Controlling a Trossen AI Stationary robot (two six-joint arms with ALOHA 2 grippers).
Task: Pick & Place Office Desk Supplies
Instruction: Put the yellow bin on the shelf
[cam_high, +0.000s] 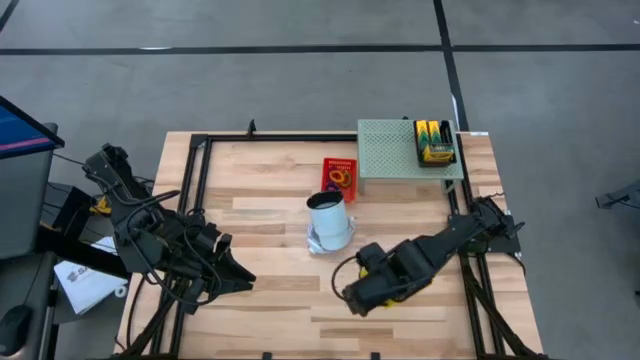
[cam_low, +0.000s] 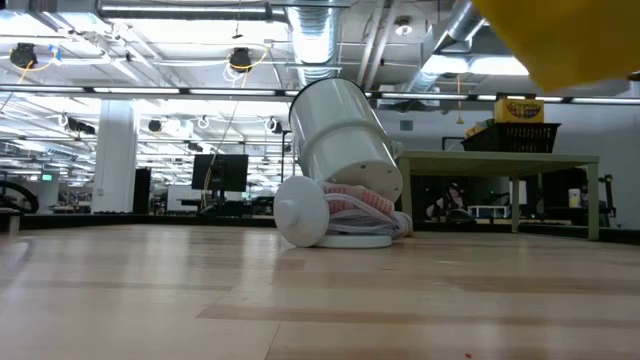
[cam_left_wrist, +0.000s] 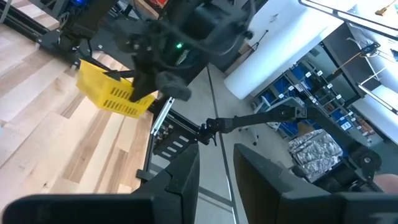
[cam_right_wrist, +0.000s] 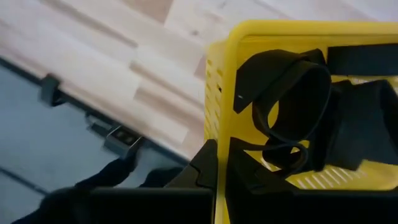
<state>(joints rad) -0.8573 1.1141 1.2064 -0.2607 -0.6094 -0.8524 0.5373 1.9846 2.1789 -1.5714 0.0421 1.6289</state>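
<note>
Your biggest risk: the yellow basket (cam_right_wrist: 292, 93), pinched by one wall only in the right end effector (cam_right_wrist: 217, 168), could tip over the worktop (cam_high: 270, 300) and spill its black items. The right arm stretches toward centre; the left end effector (cam_left_wrist: 214, 171) waits part-spread, empty.

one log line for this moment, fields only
right gripper: shut on yellow basket wall, raised | left gripper: idle, left side | white cup: tipped, mid-table

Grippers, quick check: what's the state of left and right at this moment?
Left gripper: fingers slightly apart, nothing between them, parked at the table's left edge.
Right gripper: shut on the wall of the yellow basket.
</note>
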